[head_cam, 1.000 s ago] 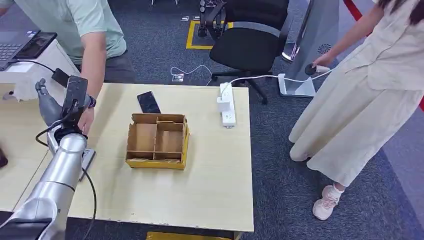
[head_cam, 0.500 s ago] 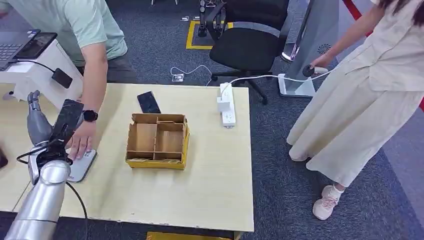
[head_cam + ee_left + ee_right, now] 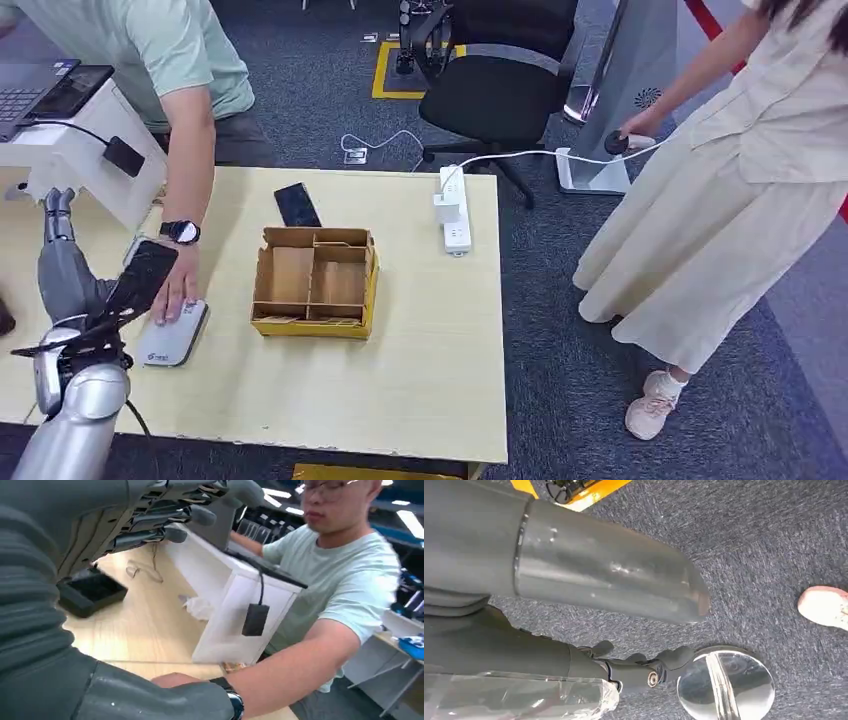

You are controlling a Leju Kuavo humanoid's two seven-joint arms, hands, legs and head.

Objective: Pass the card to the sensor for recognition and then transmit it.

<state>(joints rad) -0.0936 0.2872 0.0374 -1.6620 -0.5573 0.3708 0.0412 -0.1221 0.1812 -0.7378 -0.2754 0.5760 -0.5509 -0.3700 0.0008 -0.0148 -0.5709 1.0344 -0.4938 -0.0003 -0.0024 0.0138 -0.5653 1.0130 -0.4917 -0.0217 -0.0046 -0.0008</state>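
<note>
Head view: on the pale wooden table (image 3: 400, 370), the left hand (image 3: 70, 275) at 9 o'clock is open and empty beside the white sensor (image 3: 172, 335), on which a person's hand (image 3: 178, 295) rests. A cardboard tray (image 3: 315, 280) sits mid-table, a power strip (image 3: 453, 210) at 1 o'clock, blue carpet (image 3: 600, 400) around.

Left wrist view: the fingers (image 3: 175, 517) lie nearly straight, together.

Right wrist view: the right hand (image 3: 589, 610) hangs over carpet, fingers loosely apart, holding nothing.
</note>
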